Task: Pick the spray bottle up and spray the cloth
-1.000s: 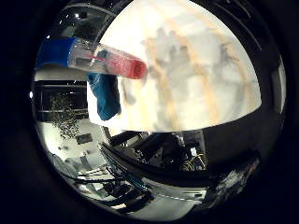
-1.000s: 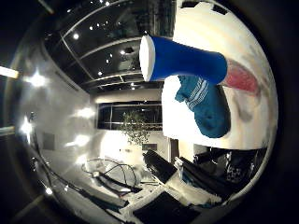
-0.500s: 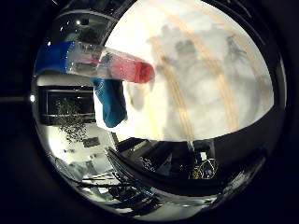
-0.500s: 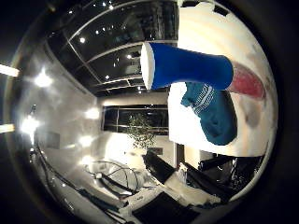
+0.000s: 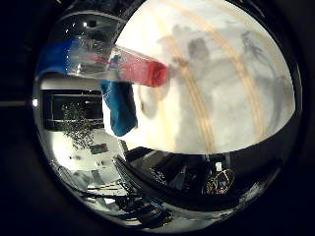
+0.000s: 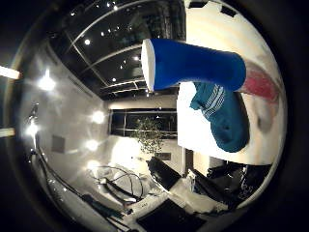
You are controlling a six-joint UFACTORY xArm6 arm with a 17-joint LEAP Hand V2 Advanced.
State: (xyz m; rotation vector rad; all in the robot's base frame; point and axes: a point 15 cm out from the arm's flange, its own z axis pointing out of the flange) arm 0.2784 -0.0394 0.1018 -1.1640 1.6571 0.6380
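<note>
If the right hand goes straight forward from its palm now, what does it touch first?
Most likely the spray bottle, which fills much of the thumb side view and lies closest. The blue cloth on the white table lies behind it; depth is uncertain.

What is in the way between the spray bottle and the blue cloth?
Nothing visible. The spray bottle stands on the white table right beside the teal cloth, with no other object between them.
</note>
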